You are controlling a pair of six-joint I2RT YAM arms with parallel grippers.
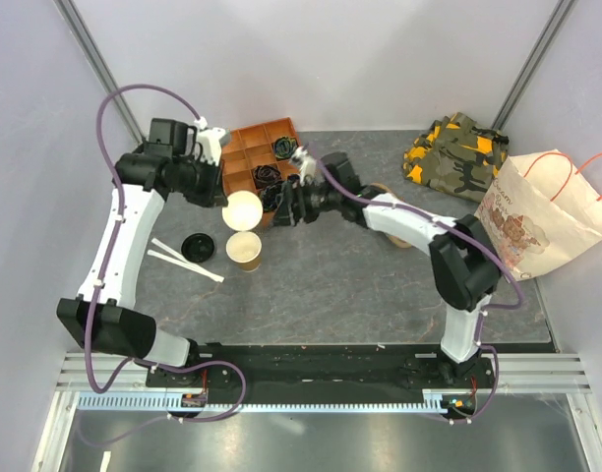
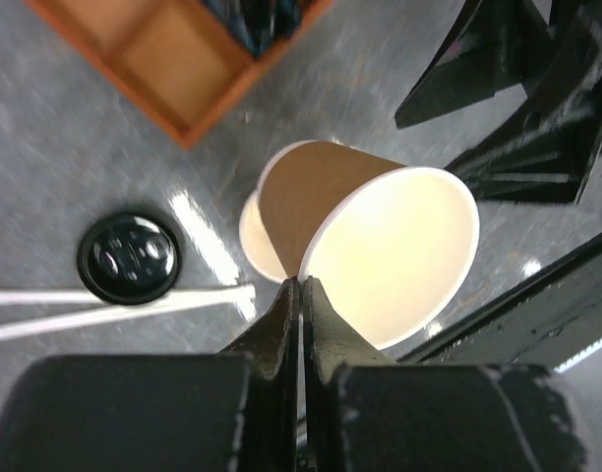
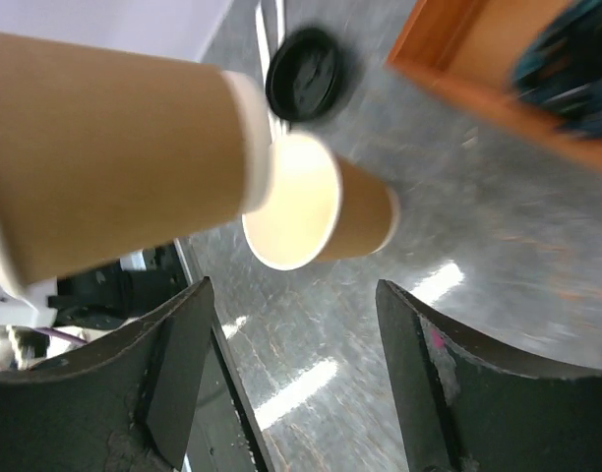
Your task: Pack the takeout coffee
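left fingers clamp the rim of a lidless cup; right fingers stand wide, empty.

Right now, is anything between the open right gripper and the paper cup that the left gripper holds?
Nothing visible does. The right gripper stands open close beside the held cup, with only air between them. The second cup stands lower, on the table.

L claw clamped, R claw spread
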